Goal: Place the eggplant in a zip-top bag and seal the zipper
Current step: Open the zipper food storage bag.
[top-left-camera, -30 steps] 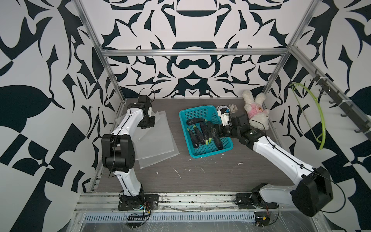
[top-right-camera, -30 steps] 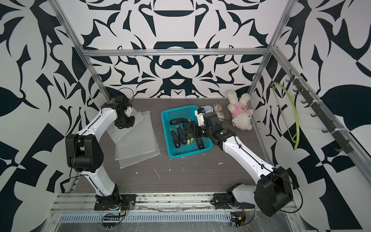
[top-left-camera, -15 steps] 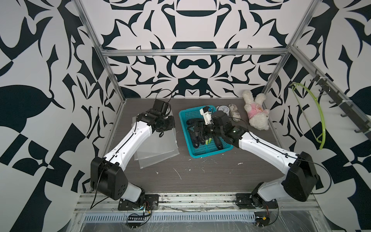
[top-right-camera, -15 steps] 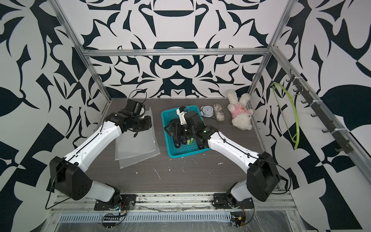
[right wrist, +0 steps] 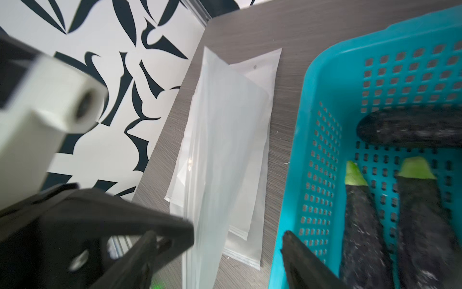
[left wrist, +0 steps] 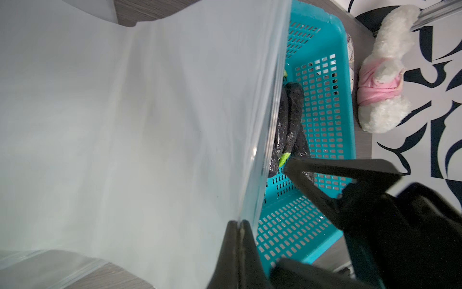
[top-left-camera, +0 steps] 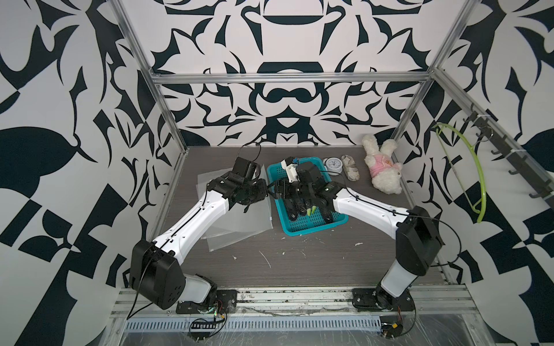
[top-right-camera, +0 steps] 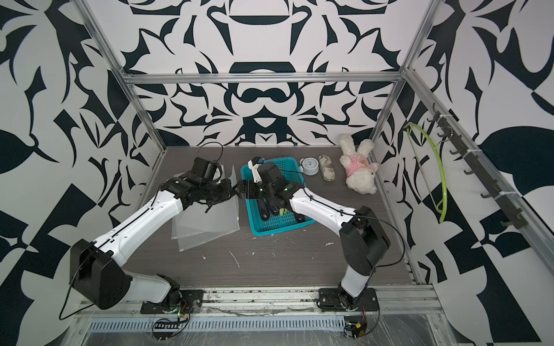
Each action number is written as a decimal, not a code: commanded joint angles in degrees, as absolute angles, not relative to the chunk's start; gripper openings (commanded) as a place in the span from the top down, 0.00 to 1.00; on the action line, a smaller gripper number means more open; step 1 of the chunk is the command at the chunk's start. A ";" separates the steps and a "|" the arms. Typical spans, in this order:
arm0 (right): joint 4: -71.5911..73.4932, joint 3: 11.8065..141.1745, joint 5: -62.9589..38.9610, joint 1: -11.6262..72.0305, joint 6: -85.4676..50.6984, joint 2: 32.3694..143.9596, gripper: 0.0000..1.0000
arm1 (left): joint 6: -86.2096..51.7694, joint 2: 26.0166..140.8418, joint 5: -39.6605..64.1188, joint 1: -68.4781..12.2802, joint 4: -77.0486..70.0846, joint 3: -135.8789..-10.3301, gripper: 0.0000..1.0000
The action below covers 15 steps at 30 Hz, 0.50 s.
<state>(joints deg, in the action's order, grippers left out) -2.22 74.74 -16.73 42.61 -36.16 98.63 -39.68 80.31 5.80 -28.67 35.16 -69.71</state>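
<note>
— What is the left hand doing?
— It is pinched tight on the bag rim. The right hand gapes wide, with the bag edge just ahead of its fingers.
— And the eggplants?
— They lie in the basket, just below the right hand. A toy rabbit and a clock lie beyond it.

We log a dark wood-grain table. Flat on its left part lies a stack of clear zip-top bags, with a teal basket just beside it. Along the back edge are a round dial, a patterned pouch and a white plush toy. White scraps dot the front
</note>
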 commanded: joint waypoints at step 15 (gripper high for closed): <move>-4.85 82.08 -17.73 43.15 -35.76 104.00 0.56 | -38.41 76.79 4.34 -28.57 37.56 -69.35 1.00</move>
